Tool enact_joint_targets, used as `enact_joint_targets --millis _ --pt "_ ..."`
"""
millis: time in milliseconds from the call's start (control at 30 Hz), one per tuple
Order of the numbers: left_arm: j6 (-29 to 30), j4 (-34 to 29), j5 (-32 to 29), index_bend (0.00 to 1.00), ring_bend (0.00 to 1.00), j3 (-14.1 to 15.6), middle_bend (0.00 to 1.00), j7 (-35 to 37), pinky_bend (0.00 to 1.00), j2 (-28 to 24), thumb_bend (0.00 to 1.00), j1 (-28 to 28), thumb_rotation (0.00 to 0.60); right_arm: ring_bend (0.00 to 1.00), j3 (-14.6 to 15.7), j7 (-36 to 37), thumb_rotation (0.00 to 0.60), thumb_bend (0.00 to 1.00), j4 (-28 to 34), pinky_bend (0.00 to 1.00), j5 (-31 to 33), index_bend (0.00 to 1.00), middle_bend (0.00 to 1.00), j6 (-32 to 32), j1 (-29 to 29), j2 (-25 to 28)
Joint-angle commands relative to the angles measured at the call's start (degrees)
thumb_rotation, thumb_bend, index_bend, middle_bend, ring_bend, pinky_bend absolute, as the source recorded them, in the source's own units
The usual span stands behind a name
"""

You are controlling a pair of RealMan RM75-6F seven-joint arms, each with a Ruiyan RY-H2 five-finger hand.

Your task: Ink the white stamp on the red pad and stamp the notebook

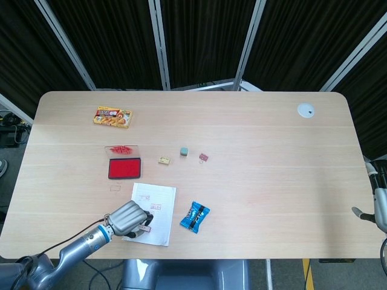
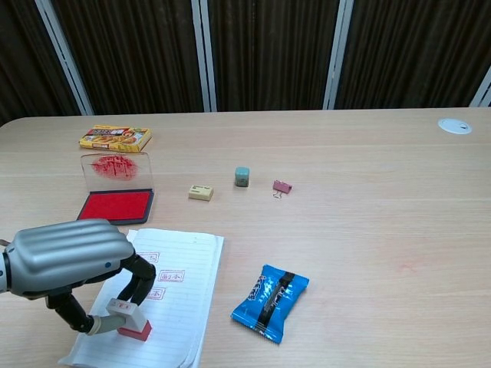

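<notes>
Step in hand: the left hand (image 2: 65,257) presses a stamp (image 2: 130,320) onto the sheet of paper (image 2: 180,303), lower left of the chest view; the red base looks to be touching the page near its lower edge.
Fingers: curled around the stamp's pale handle, holding it tilted.
Right hand: it shows at the right edge of the head view (image 1: 376,205), its thumb sticking out.
Next move: likely a straight lift off, so the print does not smear, then back to the ink pad (image 2: 116,205) above the sheet.
Materials: lined white paper with red prints; flat red pad in a dark tray, clear lid up; smooth pale wooden table (image 2: 368,222).
Nearby: glossy blue crinkled snack packet (image 2: 270,300) right of the sheet.
</notes>
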State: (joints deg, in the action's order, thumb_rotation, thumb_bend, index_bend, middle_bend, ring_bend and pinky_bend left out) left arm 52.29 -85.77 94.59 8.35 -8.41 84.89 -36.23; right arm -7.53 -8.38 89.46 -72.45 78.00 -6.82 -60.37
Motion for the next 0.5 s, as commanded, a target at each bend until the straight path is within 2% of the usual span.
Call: enact_joint_targets --millis 33,500 --pt "-0.22 0.30 -0.19 0.62 0.85 0.25 0.58 -0.12 0.88 0.25 0.40 0.15 0.600 0.00 0.00 0.03 0.600 0.00 0.00 0.00 0.01 0.00 0.00 0.01 0.01 0.00" --pt "-0.88 2.09 -0.03 0.62 0.85 1.36 0.59 -0.96 0.88 1.63 0.40 0.52 0.600 0.00 -0.02 0.13 0.600 0.00 -0.10 0.00 0.04 0.00 0.00 -0.01 0.03 0.01"
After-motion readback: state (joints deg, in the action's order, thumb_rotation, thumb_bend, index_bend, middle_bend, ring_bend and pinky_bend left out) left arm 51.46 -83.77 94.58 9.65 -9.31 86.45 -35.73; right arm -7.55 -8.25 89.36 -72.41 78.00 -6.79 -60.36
